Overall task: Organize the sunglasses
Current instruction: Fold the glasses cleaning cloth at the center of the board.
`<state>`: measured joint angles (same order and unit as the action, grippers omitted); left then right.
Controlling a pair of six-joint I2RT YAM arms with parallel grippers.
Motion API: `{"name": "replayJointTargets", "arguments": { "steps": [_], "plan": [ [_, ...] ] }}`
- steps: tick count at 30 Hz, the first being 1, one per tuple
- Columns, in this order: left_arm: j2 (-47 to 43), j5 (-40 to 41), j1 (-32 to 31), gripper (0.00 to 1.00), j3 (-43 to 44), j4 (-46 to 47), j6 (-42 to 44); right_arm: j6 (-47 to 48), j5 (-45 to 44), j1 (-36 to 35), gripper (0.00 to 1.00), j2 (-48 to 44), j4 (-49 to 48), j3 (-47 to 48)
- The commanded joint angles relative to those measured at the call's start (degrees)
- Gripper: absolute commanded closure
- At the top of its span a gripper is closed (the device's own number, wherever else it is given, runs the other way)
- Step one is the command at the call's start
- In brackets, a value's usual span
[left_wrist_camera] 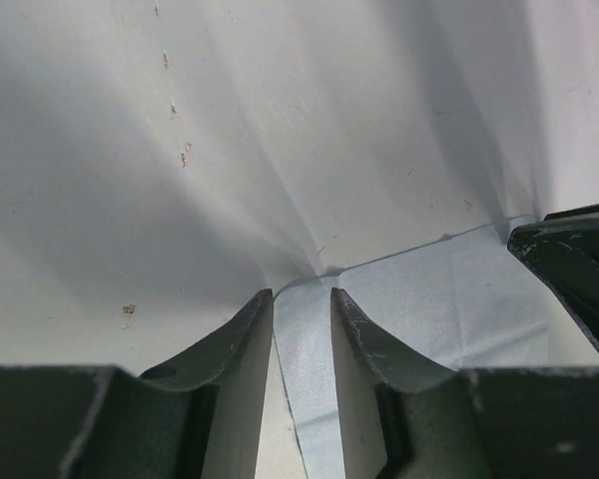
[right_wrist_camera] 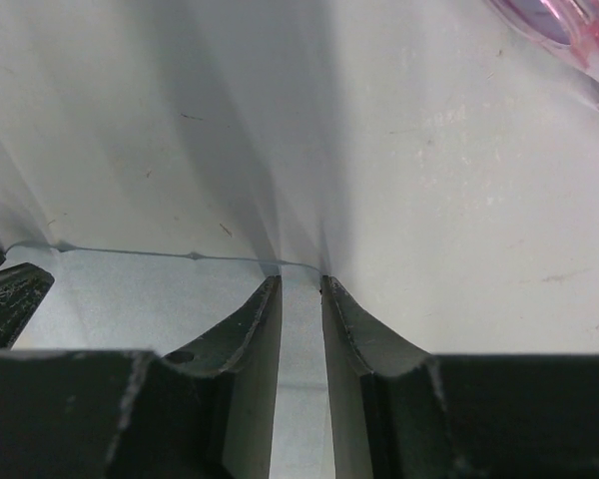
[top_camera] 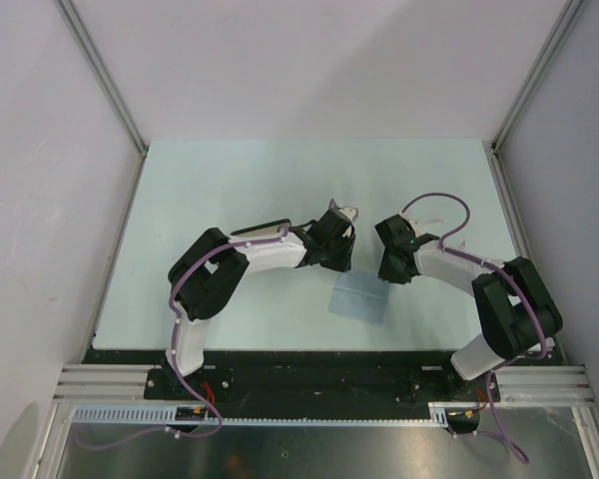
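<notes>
Straddling the far edge of the blue cloth (top_camera: 359, 297), left fingers (left_wrist_camera: 230, 344) and right fingers (right_wrist_camera: 248, 334) sit narrowly apart, and an uneven pinch could miss the thin fabric.

top external: table (top_camera: 230, 180) viewed from high above and behind the arm bases, facing down, far | left wrist: left gripper (left_wrist_camera: 301, 296) framed close, table skimmed low | right wrist: right gripper (right_wrist_camera: 299, 282) framed likewise | shared: cloth (top_camera: 357, 297) seen in all three

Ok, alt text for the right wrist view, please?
The right gripper, jaws slightly apart, straddles the far edge of a light blue cloth lying on the white table. The pink-framed sunglasses peek in at top right.
</notes>
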<state>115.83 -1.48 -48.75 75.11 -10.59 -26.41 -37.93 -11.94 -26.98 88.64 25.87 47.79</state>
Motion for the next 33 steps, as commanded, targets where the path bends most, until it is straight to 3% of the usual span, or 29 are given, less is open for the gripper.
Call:
{"name": "replayJointTargets", "arguments": {
  "steps": [1,6,10,18,23,33],
  "plan": [
    [3.6,1.0,-0.5,0.63,-3.6,-6.8,2.0,-0.3,-1.0,-0.6,0.73,1.0,0.9,-0.1],
    [4.4,0.2,-0.6,0.67,-3.5,-6.9,1.8,-0.1,-1.4,-1.0,0.75,1.3,0.8,0.0],
    [5.0,-0.5,-0.9,0.76,-2.7,-6.8,1.8,-0.1,-1.3,-0.9,0.83,1.5,0.1,0.0],
    [5.1,-1.0,-1.1,0.76,-3.0,-6.9,2.2,-0.1,-0.2,-1.0,0.88,1.8,-1.0,0.0],
    [5.3,-1.1,-1.1,0.82,-2.9,-6.9,2.4,-0.2,-0.1,-1.1,0.91,1.9,-1.0,0.2],
    [4.9,0.9,-1.3,0.71,-3.5,-7.3,2.9,-0.4,-0.4,-1.4,0.92,2.0,-0.7,0.7]
  ]
}}
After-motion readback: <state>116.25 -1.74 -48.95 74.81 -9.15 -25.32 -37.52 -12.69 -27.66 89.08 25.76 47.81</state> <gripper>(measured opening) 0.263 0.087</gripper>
